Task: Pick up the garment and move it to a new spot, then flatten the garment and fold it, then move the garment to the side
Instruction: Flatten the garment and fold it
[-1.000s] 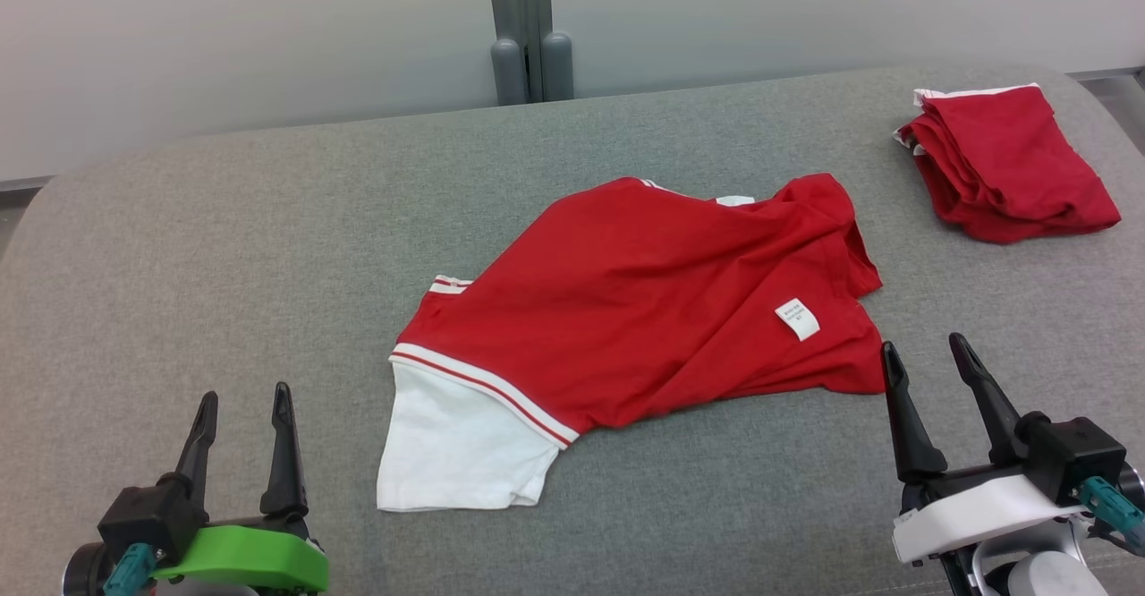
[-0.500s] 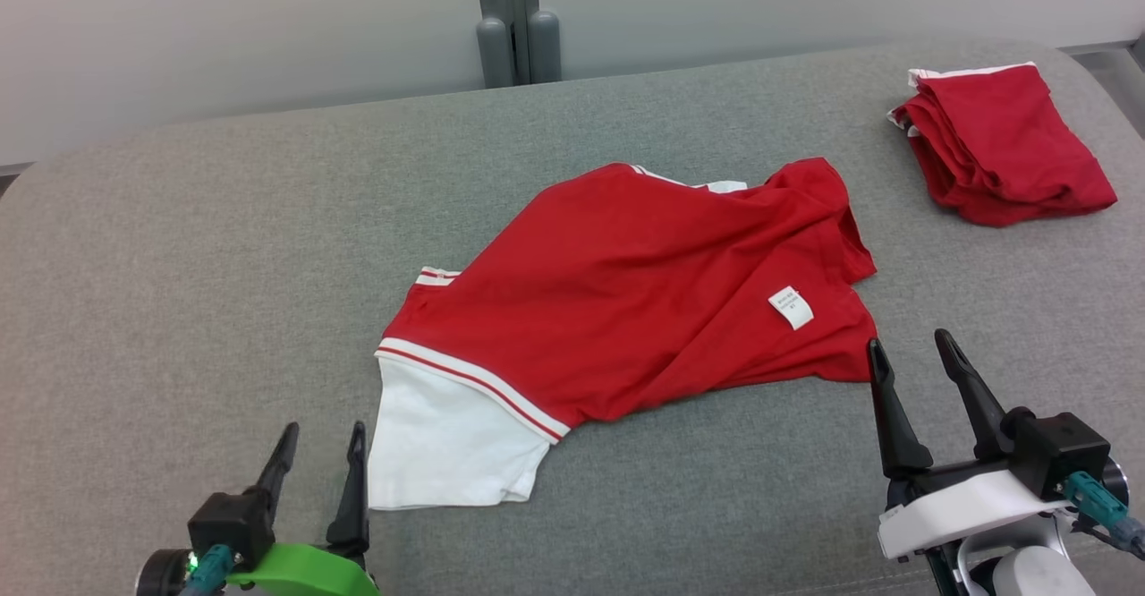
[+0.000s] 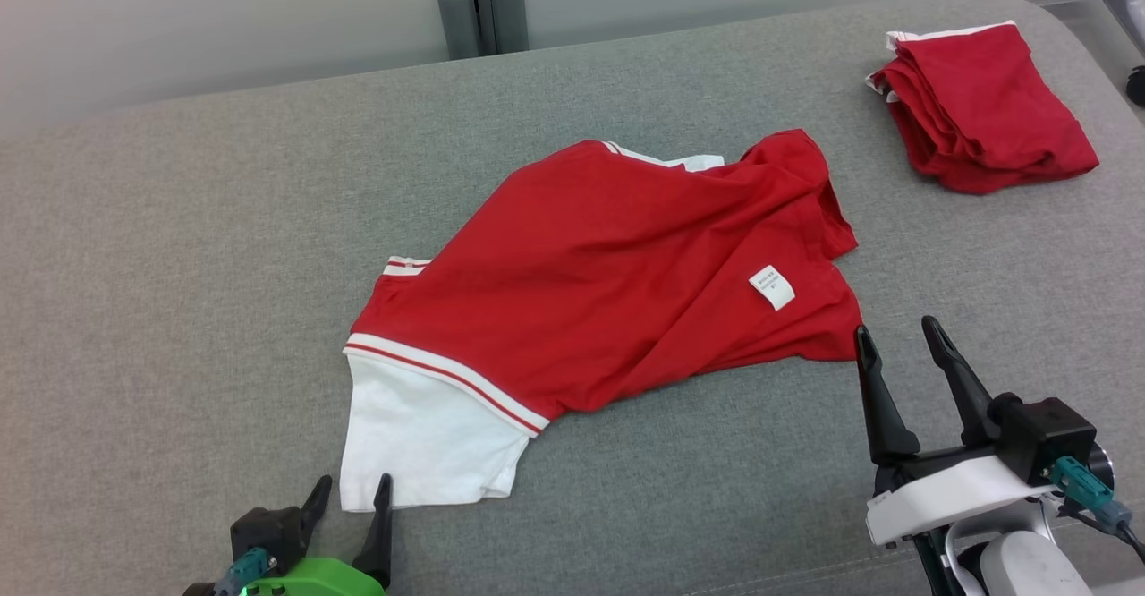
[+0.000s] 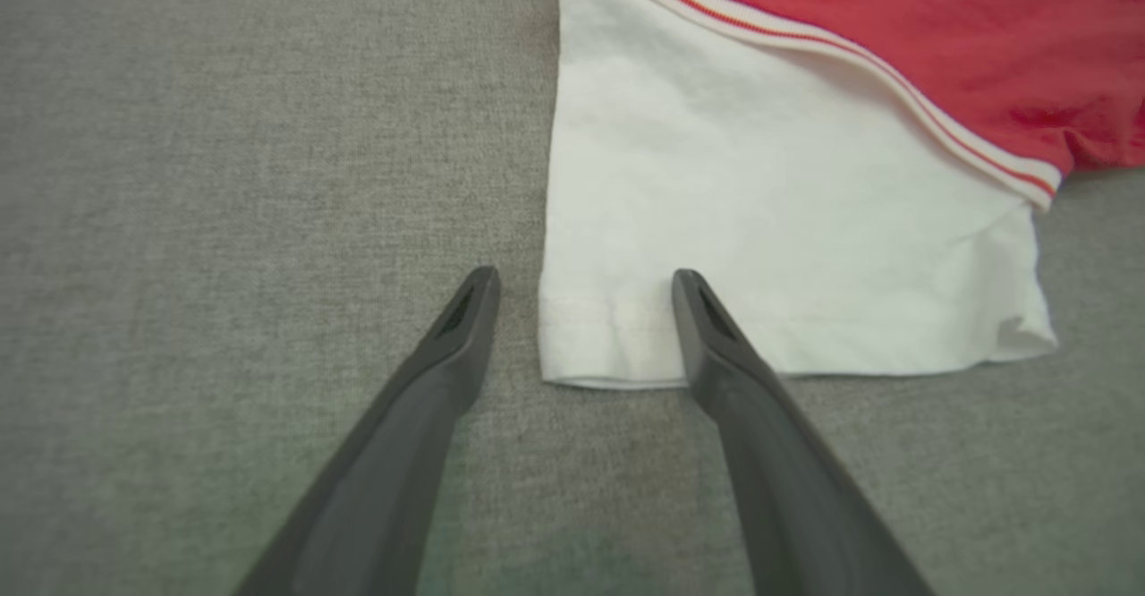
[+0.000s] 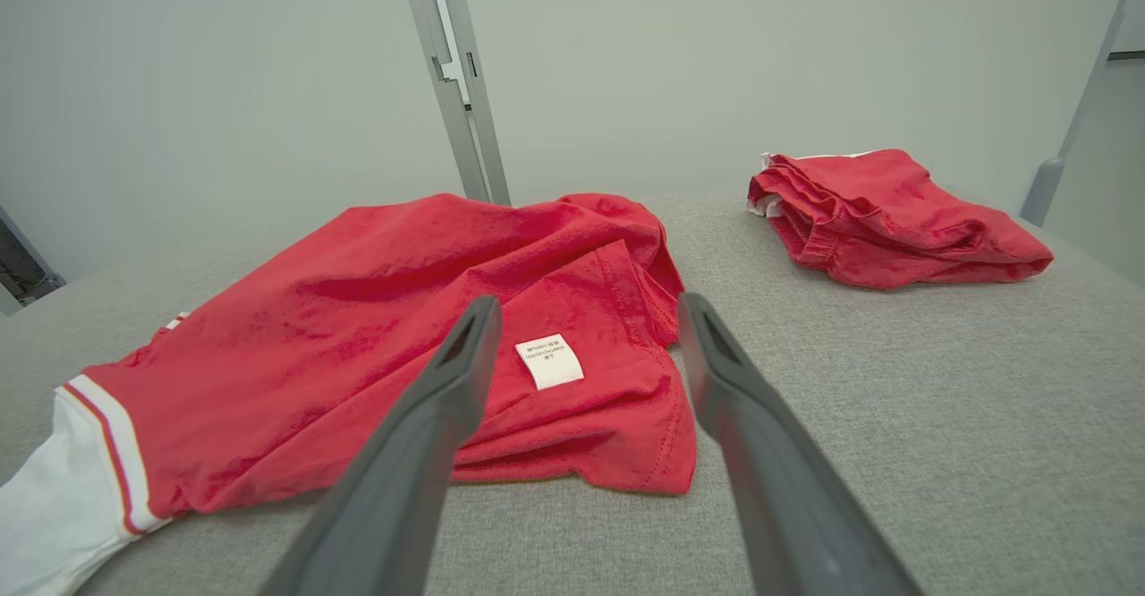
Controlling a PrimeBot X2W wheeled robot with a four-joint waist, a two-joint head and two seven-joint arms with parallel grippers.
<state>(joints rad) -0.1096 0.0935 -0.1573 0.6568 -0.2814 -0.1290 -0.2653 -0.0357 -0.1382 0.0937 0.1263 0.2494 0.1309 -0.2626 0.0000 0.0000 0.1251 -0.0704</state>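
Left hand agape, empty, beside garment

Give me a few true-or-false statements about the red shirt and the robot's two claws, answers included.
1. The left gripper is clamped on the white sleeve. False: its jaws stand open, with the tips at the corner of the sleeve's hem.
2. A folded red garment lies at the far right. True.
3. The spread red garment shows a white label. True.
4. The right gripper holds the red hem. False: it is open beside the hem's corner and grips nothing.
5. Both garments lie on a wooden table. False: they lie on a grey fabric surface.
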